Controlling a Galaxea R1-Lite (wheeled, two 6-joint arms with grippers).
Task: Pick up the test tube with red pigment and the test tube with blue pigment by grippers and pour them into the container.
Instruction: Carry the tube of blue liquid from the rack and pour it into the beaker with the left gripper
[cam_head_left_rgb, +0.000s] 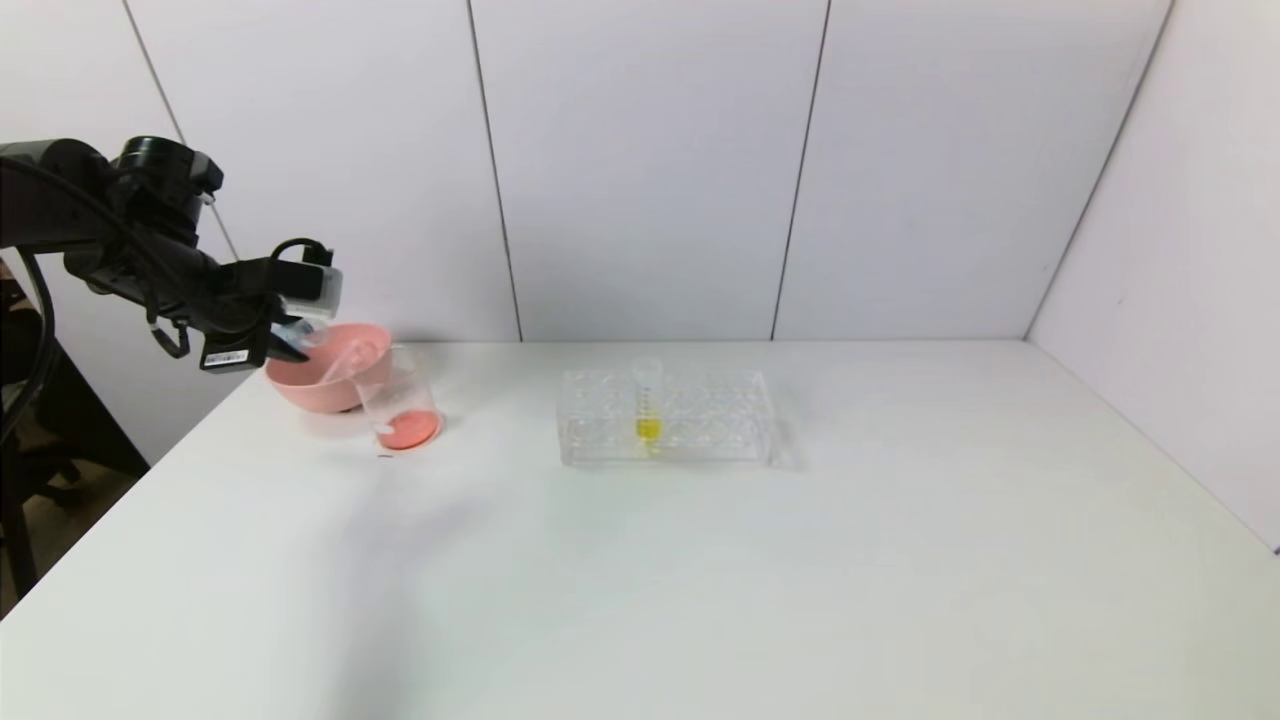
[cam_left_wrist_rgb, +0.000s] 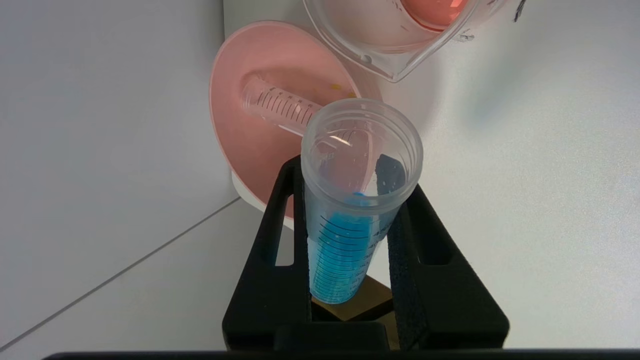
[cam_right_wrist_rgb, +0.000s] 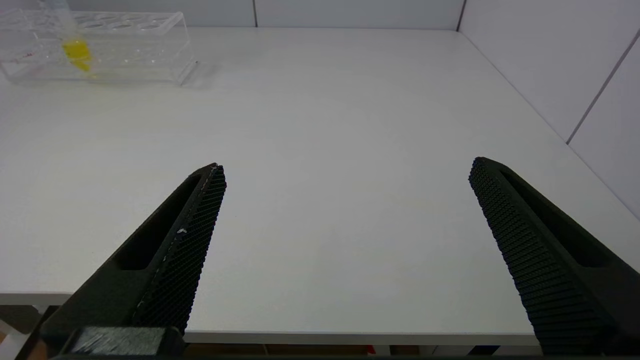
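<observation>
The right tool (cam_right_wrist_rgb: 345, 200) is hanging over the near right part of the bench (cam_head_left_rgb: 800, 580), its two ribbed fingers (cam_right_wrist_rgb: 195, 230) spread wide with nothing between them. A broad stretch of bare bench is lying ahead of it, running to the right wall and back to the rack (cam_head_left_rgb: 665, 417).

At the far left, the left tool (cam_left_wrist_rgb: 350, 240) is clenching the blue tube (cam_left_wrist_rgb: 350, 200) between its pads; in the head view it is hovering by the pink bowl (cam_head_left_rgb: 325, 385) near the bench's left edge. The tube is sitting along the fingers with its open mouth poking past their tips, toward the bowl and the beaker (cam_head_left_rgb: 400, 405). It is clear and graduated, with bright blue liquid pooling in its rounded end near the palm.

The beaker is standing just beside the bowl, touching or nearly so, with orange-red liquid (cam_head_left_rgb: 410, 432) lying at its bottom. An empty clear tube (cam_left_wrist_rgb: 280, 105) is lying slanted inside the bowl.

Farther right, the rack is holding one upright tube of yellow liquid (cam_head_left_rgb: 647, 405), well apart from the beaker.
</observation>
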